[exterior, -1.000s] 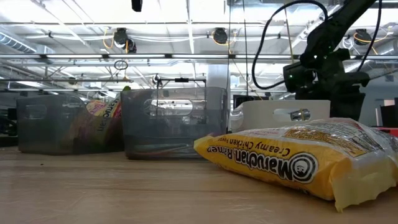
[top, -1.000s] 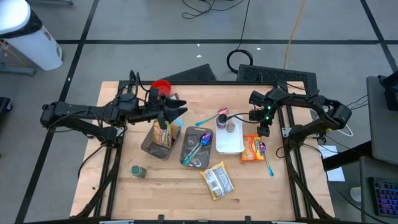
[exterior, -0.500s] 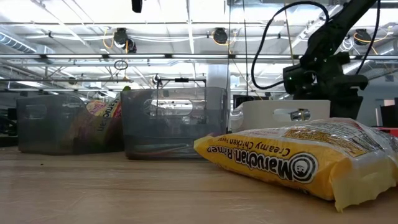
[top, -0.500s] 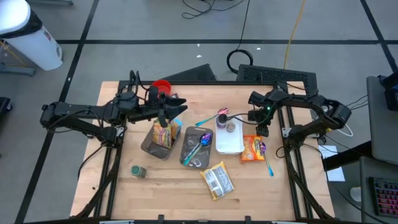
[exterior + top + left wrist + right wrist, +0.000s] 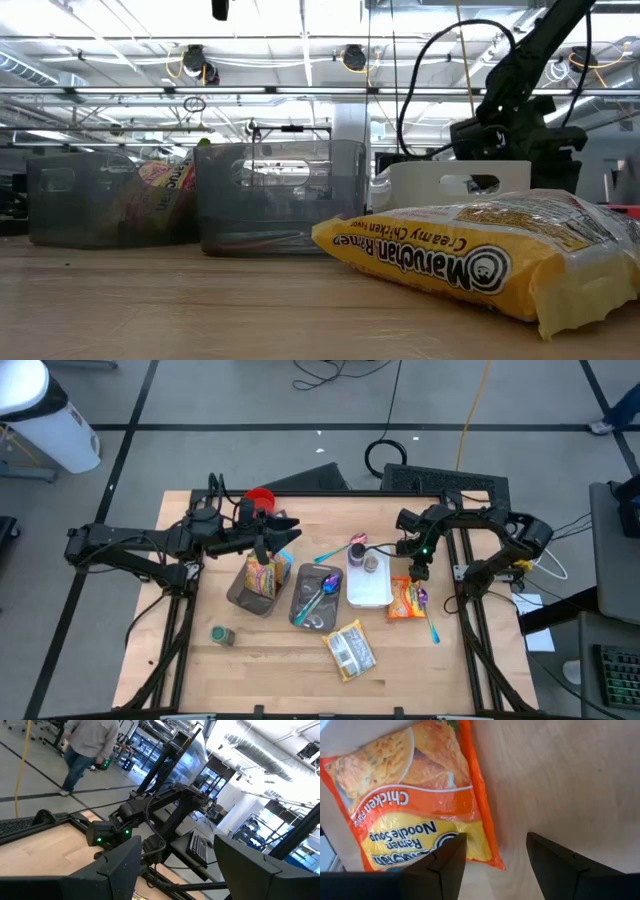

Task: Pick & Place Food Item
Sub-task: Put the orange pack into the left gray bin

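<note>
Overhead and wrist views of a wooden surface (image 5: 200, 600) with two arms at work. The right gripper (image 5: 418, 570) hangs directly above the orange chicken ramen packet (image 5: 406, 599), which lies flat on the surface just beside the white tray (image 5: 368, 590); in the right wrist view the packet (image 5: 415, 790) fills the left half of the frame ahead of two fingers (image 5: 445, 865) that stand apart, with nothing between them. The left gripper (image 5: 288, 536) sits above the far edge of the grey bin (image 5: 252, 588) that holds an upright food packet; its fingers (image 5: 112, 870) are likewise apart and empty. A second grey bin (image 5: 315, 596) holds a spoon. A yellow creamy chicken ramen pack (image 5: 349, 650) lies near the front edge, and fills the foreground of the low view (image 5: 480, 260). A small can (image 5: 222, 635) rests at front left. A person (image 5: 87, 747) walks in the room beyond.
</note>
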